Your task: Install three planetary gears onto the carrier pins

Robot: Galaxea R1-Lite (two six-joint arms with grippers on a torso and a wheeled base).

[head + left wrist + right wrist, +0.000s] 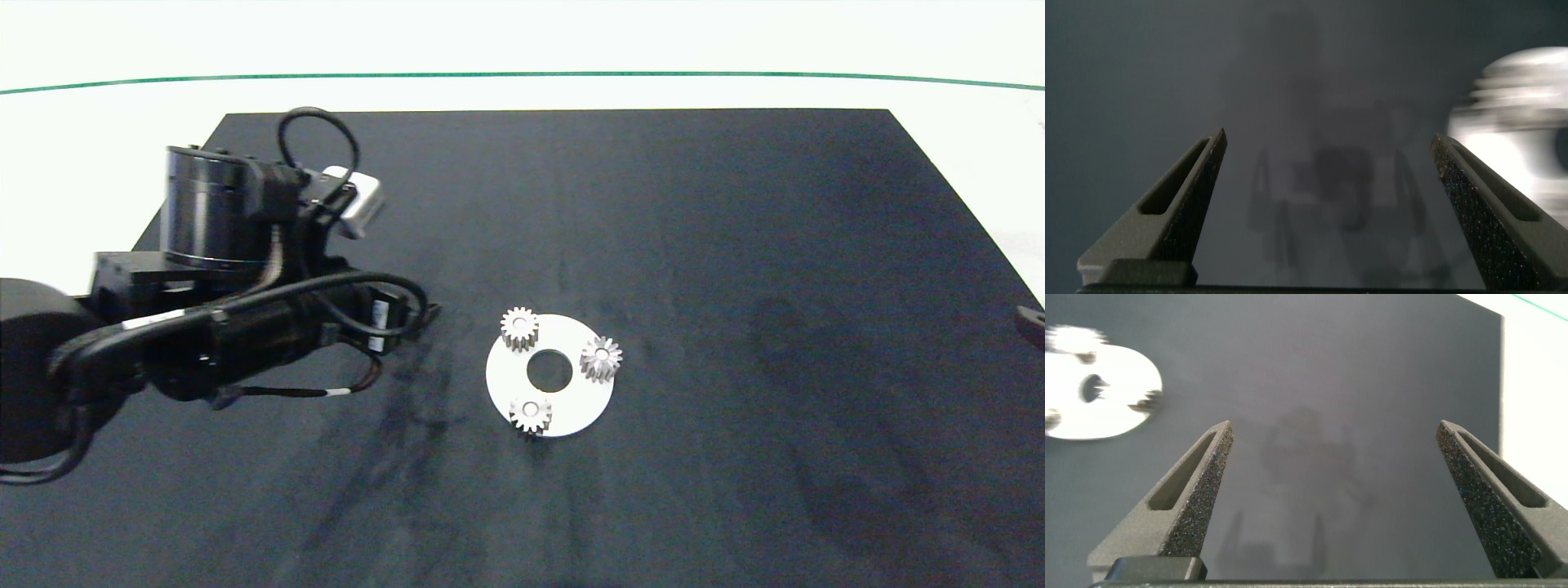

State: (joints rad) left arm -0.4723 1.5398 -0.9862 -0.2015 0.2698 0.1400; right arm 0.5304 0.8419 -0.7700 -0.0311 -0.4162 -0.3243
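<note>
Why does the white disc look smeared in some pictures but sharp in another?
Head view: the disc and its three gears are crisp. Left wrist view: the disc is a blurred glow at the edge. Right wrist view: it is streaked too, while the fingers stay sharp.

Head view: mounted high, facing down over the black mat (735, 245), up to its far edge. Left wrist view: low, close over the mat, facing right toward the white disc (1527, 122). Right wrist view: higher, facing left, disc farther off. Shared by all three: the disc on the mat.
</note>
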